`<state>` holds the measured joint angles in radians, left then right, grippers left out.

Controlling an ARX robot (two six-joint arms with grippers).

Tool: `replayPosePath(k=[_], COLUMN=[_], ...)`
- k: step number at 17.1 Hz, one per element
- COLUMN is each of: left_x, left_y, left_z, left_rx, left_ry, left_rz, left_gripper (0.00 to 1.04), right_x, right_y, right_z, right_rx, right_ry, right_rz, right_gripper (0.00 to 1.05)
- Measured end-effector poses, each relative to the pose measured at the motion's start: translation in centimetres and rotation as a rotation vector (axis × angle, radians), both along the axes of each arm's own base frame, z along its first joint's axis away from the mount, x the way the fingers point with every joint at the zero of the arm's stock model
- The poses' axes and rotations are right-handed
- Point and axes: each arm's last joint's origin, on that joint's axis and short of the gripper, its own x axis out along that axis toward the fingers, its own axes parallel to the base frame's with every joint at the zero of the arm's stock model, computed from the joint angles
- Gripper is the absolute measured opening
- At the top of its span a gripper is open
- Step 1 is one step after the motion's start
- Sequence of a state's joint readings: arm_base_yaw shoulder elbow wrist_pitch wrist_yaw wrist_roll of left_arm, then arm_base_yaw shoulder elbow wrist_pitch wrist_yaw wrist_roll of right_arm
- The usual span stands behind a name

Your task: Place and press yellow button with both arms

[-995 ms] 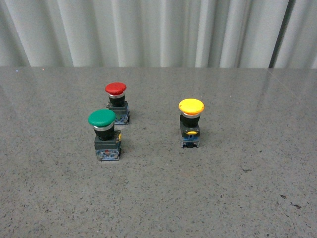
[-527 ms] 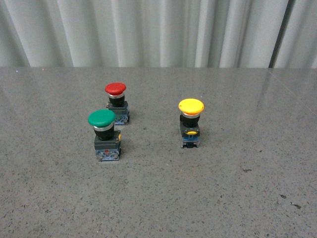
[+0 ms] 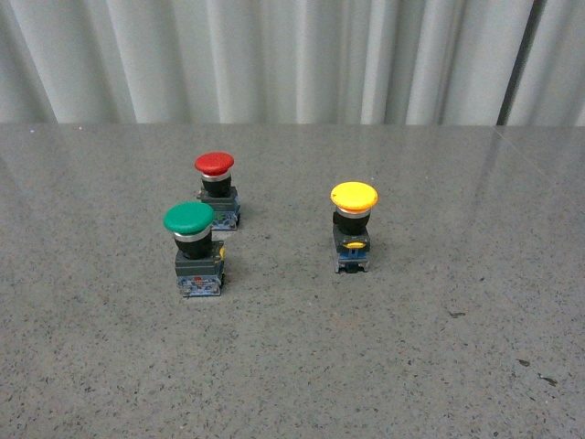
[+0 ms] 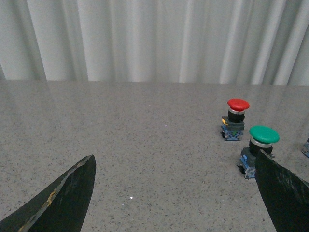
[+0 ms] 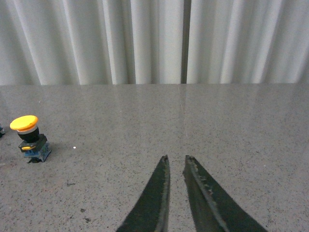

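A grey speckled stone-look tabletop (image 3: 292, 366) stretches back to a pale pleated curtain (image 3: 274, 55). Three small push-buttons stand upright on it. The yellow button (image 3: 353, 225), with a yellow mushroom cap, silver collar, black body and bluish base with a yellow tab, stands alone right of centre in the front view. Well apart to its left stands a green-capped push-button (image 3: 194, 247), and just behind that one a red-capped push-button (image 3: 217, 188). Neither arm shows in the front view.

In the left wrist view, the left gripper (image 4: 176, 193) has its two flat black fingers (image 4: 67, 198) spread wide, holding nothing. The green-capped button (image 4: 258, 150) sits close by one finger, which overlaps its lower edge, with the red-capped one (image 4: 235, 118) beyond it.

In the right wrist view, the right gripper (image 5: 175, 166) has its long black fingers (image 5: 154, 198) drawn nearly together, only a narrow gap between the tips, holding nothing. The yellow button (image 5: 30, 137) stands off to one side, well apart from them.
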<state>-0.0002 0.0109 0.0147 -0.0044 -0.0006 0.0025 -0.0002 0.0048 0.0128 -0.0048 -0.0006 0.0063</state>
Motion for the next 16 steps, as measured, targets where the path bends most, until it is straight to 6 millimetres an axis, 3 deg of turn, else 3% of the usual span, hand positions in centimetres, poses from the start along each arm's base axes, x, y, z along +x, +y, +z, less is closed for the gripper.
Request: replayPosePath(k=[8,9,16], left_x=[0.0,0.0,0.0], left_y=[0.0,0.0,0.0], left_z=[0.0,0.0,0.0], left_rx=[0.0,0.0,0.0], left_ry=[0.0,0.0,0.0], left_rz=[0.0,0.0,0.0], left_gripper=[0.98,0.98,0.98], right_x=[0.0,0.0,0.0], right_y=[0.0,0.0,0.0], right_z=[0.0,0.0,0.0], right_rx=[0.0,0.0,0.0], right_ry=[0.0,0.0,0.0], right_rz=[0.0,0.0,0.0], right_gripper=[0.94,1.0,0.98])
